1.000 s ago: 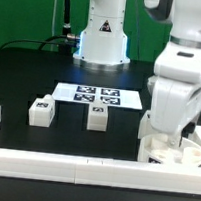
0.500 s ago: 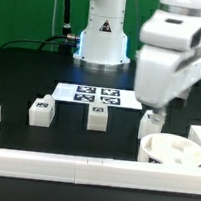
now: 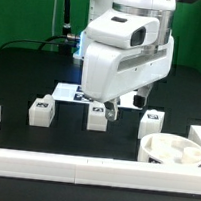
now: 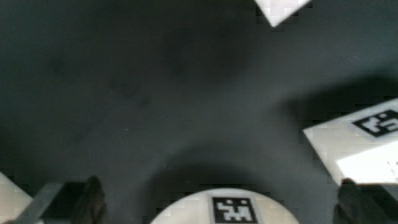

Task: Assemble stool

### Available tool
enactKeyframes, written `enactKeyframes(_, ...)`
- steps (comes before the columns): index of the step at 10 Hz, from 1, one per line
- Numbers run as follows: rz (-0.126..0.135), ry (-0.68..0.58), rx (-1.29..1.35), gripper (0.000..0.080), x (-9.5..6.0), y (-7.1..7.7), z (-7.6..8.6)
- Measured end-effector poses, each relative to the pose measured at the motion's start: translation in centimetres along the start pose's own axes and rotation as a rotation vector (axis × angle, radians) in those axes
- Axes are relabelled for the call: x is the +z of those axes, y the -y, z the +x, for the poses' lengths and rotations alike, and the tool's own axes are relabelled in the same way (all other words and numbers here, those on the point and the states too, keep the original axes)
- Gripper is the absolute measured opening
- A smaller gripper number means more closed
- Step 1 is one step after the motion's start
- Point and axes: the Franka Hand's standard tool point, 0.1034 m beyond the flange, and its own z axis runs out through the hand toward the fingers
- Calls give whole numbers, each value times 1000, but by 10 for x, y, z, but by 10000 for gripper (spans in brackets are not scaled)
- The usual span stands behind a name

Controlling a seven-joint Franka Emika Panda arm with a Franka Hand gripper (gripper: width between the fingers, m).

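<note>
Bulky white arm housing (image 3: 124, 51) hides most of the thin flat white marker board (image 3: 64, 91); the blurred wrist view's edge cuts the small blocky white leg (image 4: 231, 206) and dark gripper fingers (image 4: 71, 203)

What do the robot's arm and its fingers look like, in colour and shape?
The white robot arm has smooth, rounded, glossy shells with dark seams between them. Its base shows a bluish glow. The two fingers are dark and narrow, blurred in the wrist view. No marking is readable on the fingers.

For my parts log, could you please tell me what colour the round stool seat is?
The seat is plain white, clearest in the exterior view.
</note>
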Motion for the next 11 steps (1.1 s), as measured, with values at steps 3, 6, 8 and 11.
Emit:
enactKeyframes(3,6,-4,172,649,1,1,0)
enactKeyframes(6,27,-3,584,649,5,9,2)
enactKeyframes(8,40,-6,873,649,10,20,11)
enactKeyframes(11,69,-26,1098,649,11,29,23)
